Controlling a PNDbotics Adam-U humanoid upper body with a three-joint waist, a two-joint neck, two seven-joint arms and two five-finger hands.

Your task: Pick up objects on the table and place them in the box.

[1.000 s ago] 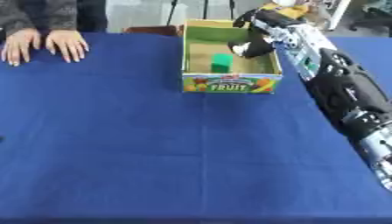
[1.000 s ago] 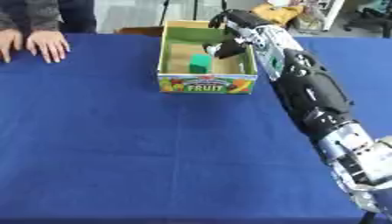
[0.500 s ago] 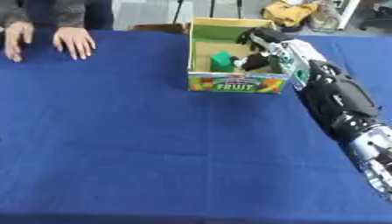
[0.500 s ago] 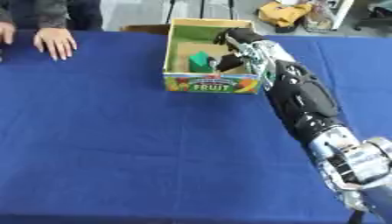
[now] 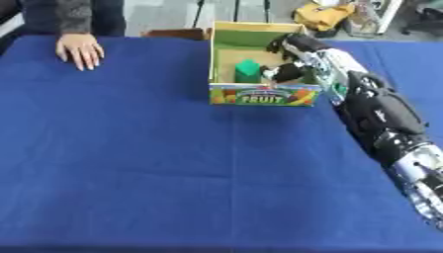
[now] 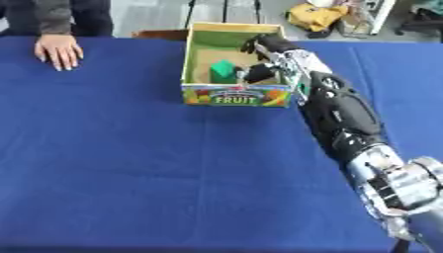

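- Blue-clothed table [image 5: 130,158] fills nearly the whole view; grey floor & a yellow bag [image 5: 322,16] beyond, at 1 o'clock.
- Right arm runs from 4 o'clock up to the box.
- Cardboard box [image 5: 257,94] marked "FRUIT", at 12 o'clock; green block [image 6: 224,70] inside.
- Right hand [image 6: 264,49] inside box over its right side; fingers' state can't be told.
- Person's hand [image 5: 79,49] flat on cloth, 11 o'clock.

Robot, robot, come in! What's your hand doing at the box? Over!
Right hand inside the box, fingers curled. Green block in the box beside it. Left hand out of sight. Nothing in the way.
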